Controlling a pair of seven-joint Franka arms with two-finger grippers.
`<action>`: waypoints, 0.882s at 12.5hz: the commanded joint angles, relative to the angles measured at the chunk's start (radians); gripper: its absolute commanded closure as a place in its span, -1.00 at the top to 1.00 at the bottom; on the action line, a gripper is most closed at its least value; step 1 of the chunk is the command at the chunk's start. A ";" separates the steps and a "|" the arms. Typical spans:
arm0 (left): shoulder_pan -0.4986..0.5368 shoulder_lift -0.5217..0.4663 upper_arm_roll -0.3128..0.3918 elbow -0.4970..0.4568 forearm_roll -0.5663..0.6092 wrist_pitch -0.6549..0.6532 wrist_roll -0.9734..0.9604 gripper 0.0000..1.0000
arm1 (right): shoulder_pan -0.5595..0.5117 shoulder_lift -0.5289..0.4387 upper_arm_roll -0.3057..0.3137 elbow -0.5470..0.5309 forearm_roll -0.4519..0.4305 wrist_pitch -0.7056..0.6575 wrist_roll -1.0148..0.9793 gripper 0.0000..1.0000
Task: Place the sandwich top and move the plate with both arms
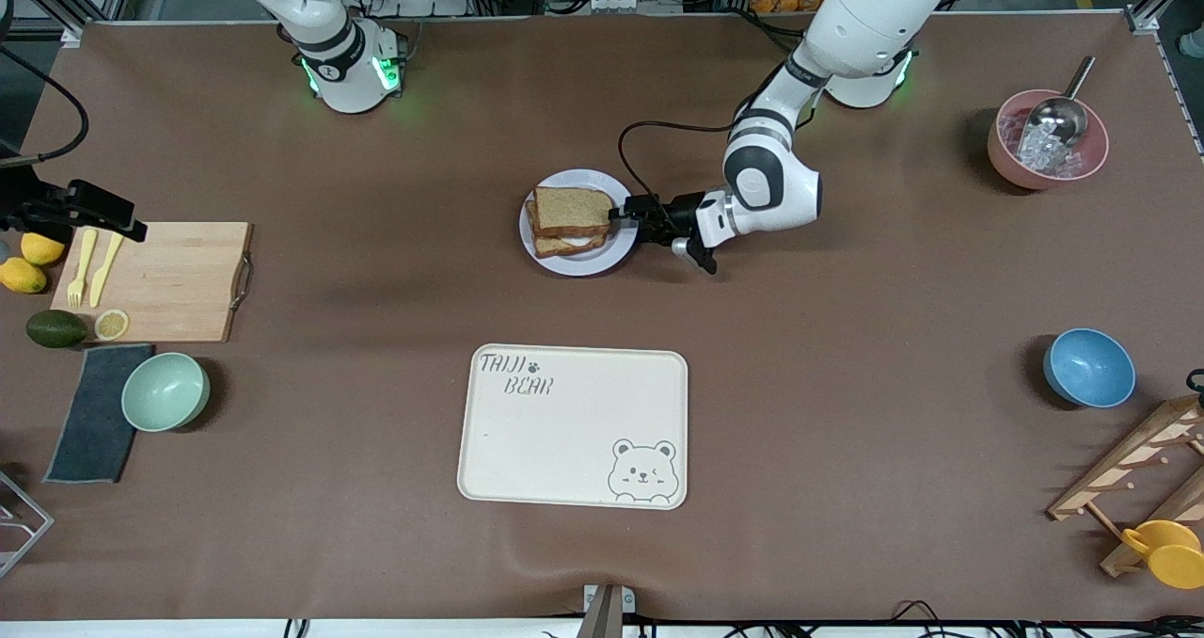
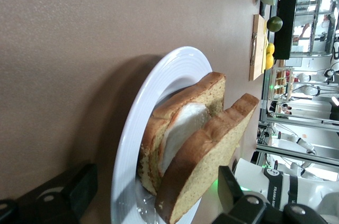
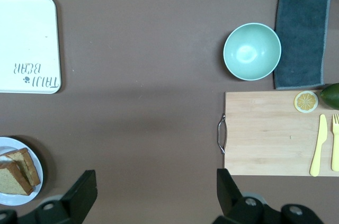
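Brown wholegrain sandwich top [image 1: 572, 209] lies on the egg slice on the round pale ribbed plate [image 1: 616, 251], mid-bench. Left gripper [image 1: 623, 216], fingers [image 2: 79, 188] apart, straddles the plate's rim. Right gripper [image 3: 153, 189] hangs spread over bare brown bench.

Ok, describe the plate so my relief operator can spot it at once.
Start at the cream bear-print tray; the plate lies farther from the front camera, with the left gripper at its rim. It is the only round pale dish carrying stacked bread.
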 commanded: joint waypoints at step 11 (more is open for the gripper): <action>-0.009 0.045 0.000 -0.015 -0.153 0.012 0.177 -1.00 | 0.025 -0.016 -0.001 0.003 -0.063 0.007 0.026 1.00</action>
